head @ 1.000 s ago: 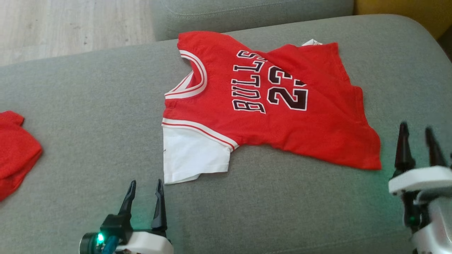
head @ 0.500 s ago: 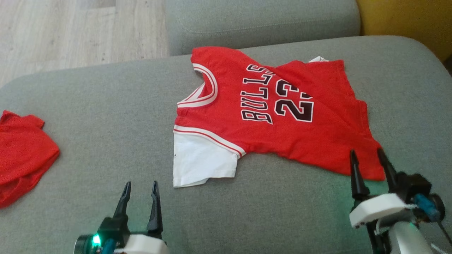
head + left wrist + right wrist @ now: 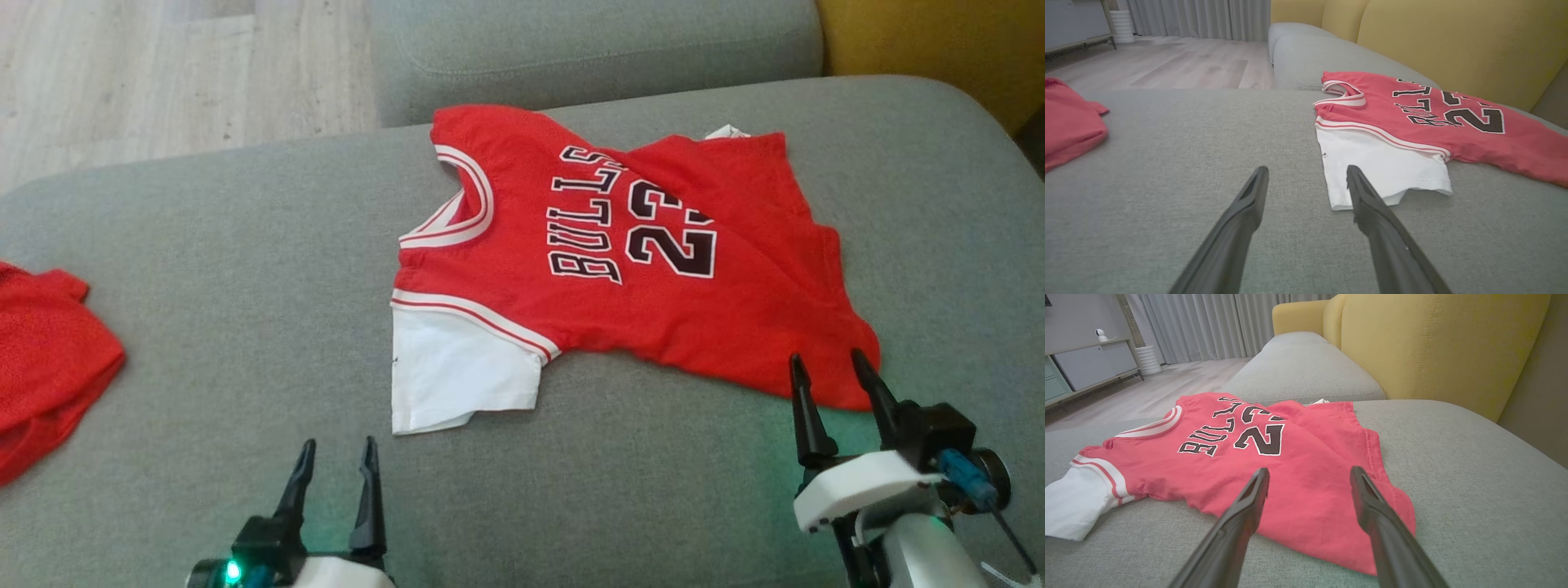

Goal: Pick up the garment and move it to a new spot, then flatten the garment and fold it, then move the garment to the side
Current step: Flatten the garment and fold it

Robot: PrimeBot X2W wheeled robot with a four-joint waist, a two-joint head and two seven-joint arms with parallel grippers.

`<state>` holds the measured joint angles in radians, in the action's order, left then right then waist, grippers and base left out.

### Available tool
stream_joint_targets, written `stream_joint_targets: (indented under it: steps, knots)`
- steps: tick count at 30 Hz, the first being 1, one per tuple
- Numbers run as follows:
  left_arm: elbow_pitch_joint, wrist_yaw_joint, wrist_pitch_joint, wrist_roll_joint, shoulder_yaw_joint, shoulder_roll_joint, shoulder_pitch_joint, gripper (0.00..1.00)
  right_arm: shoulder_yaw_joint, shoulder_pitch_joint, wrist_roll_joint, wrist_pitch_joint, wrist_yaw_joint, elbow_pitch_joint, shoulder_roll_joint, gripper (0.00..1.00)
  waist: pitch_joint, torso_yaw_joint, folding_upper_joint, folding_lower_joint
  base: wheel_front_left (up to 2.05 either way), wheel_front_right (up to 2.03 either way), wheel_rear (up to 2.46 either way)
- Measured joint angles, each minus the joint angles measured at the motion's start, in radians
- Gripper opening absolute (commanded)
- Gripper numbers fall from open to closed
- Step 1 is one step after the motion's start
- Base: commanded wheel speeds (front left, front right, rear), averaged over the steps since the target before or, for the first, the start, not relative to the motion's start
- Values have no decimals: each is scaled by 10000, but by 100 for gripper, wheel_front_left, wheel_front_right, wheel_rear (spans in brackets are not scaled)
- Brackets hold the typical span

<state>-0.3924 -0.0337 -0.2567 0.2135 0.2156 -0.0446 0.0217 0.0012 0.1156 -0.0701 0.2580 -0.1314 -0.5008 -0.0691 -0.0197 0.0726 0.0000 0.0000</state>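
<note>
The garment [image 3: 653, 302] is a small red jersey with black lettering and a white sleeve, lying partly folded on the grey sofa cushion [image 3: 229, 269]. The left wrist view has the garment [image 3: 1412, 122] at right, its white sleeve just right of the fingers. It fills the middle of the right wrist view as the garment [image 3: 1290, 465]. My left gripper [image 3: 336, 448] stands open near the cushion's front, a little short of the white sleeve. Over the garment's near hem corner my right gripper [image 3: 827, 359] is open, with nothing between its fingers.
Another red cloth [image 3: 45, 359] lies at the cushion's left edge. A second grey cushion [image 3: 588, 49] sits beyond the garment, with wooden floor [image 3: 163, 73] at back left. The yellow sofa back [image 3: 1437, 347] rises to the right.
My right gripper has swung in leftward from the right edge to the garment's near hem corner. The head camera has shifted a little. The left gripper stays put and the garment lies unmoved.
</note>
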Motion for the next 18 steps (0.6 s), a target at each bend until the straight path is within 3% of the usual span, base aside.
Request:
stream_joint_targets:
  steps: [10,18]
  knots:
    - [-1415,230,0,1641,391,8,-1662,100,366,662,-470,0,0,63,-12,100,-808,1045,0,3,0,0,0]
    - [-3104,-291,-190,1473,203,4,-2112,100,387,795,-800,0,0,263,-17,100,-1345,1988,0,0,0,0,0]
